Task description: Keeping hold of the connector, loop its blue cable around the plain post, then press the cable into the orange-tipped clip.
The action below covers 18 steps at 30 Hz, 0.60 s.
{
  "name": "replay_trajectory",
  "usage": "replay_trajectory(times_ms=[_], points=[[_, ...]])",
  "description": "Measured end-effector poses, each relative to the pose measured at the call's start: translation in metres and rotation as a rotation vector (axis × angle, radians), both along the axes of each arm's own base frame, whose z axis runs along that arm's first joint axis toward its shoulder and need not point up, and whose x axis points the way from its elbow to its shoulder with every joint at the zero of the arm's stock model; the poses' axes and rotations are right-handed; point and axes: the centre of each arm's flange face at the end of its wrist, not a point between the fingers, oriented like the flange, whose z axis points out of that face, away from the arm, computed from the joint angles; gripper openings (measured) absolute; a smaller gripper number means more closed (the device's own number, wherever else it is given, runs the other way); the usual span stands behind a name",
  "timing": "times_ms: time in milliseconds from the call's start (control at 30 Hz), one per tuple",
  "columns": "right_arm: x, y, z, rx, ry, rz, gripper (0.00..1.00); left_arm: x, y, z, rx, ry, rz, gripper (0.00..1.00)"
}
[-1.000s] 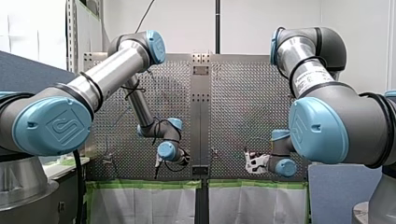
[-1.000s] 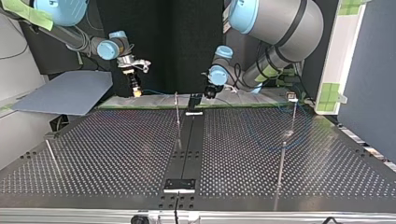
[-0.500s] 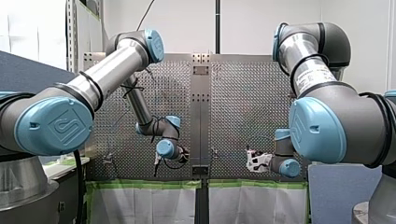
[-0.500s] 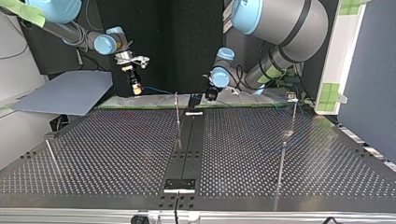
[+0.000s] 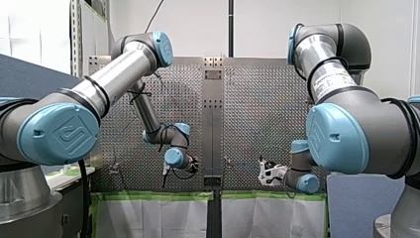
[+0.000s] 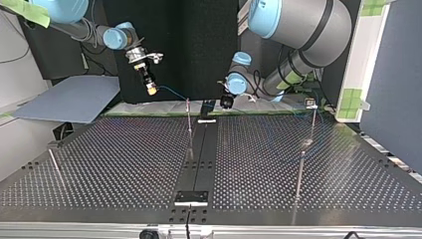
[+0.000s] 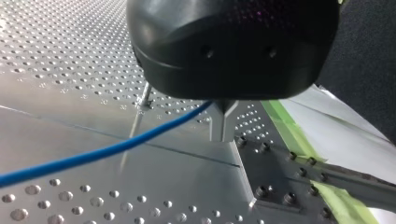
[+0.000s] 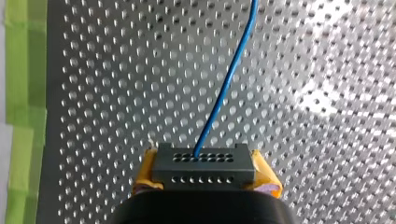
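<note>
Currently | right gripper (image 8: 204, 173): yellow pads (image 8: 145, 171) closed on dark connector (image 8: 203, 163) | blue cable (image 8: 225, 87): runs ahead over perforated table (image 8: 327, 154) | left gripper (image 6: 226, 102): state cannot be told.

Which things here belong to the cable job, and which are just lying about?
Job: connector, held by my right gripper; blue cable; upright posts.
Lying about: blue-grey sheet at the top view's left; green tape patches.

The perforated counter (image 8: 327, 70) is glossy bare metal, the connector (image 8: 203, 164) matt dark plastic, its blue cable (image 8: 229, 79) smooth and slightly shiny.
</note>
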Motion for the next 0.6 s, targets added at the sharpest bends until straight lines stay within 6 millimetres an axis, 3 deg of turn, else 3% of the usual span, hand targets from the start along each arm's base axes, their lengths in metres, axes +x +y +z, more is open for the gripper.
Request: replay_trajectory(times_ms=[200, 333, 367, 400, 467, 500, 533, 567, 600], points=[[0.007, 0.018, -0.003, -0.004, -0.001, 0.046, 0.00, 0.000, -0.001, 0.000, -0.003, -0.004, -0.005, 0.00], [0.010, 0.025, -0.004, -0.006, 0.002, 0.061, 0.00, 0.000, 0.000, 0.000, -0.004, -0.003, -0.006, 0.13], [0.011, 0.026, -0.004, -0.006, 0.003, 0.063, 0.00, 0.000, 0.000, 0.000, -0.004, -0.002, -0.005, 0.20], [0.011, 0.028, -0.005, -0.006, 0.004, 0.064, 0.00, 0.000, 0.000, 0.000, -0.004, 0.000, -0.004, 0.20], [0.011, 0.031, -0.005, -0.006, 0.006, 0.066, 0.00, 0.000, 0.000, 0.000, -0.003, 0.004, -0.002, 0.40], [0.011, 0.031, -0.006, -0.006, 0.006, 0.066, 0.00, 0.000, 0.000, 0.000, -0.001, 0.007, -0.003, 0.40], [0.011, 0.032, -0.006, -0.006, 0.006, 0.067, 0.00, -0.001, 0.000, 0.000, 0.000, 0.009, -0.005, 0.61], [0.011, 0.032, -0.006, -0.006, 0.006, 0.068, 0.00, -0.001, 0.000, -0.001, 0.001, 0.011, -0.008, 0.75], [0.011, 0.033, -0.006, -0.006, 0.007, 0.070, 0.00, -0.002, 0.000, -0.001, 0.003, 0.015, -0.011, 0.75]])
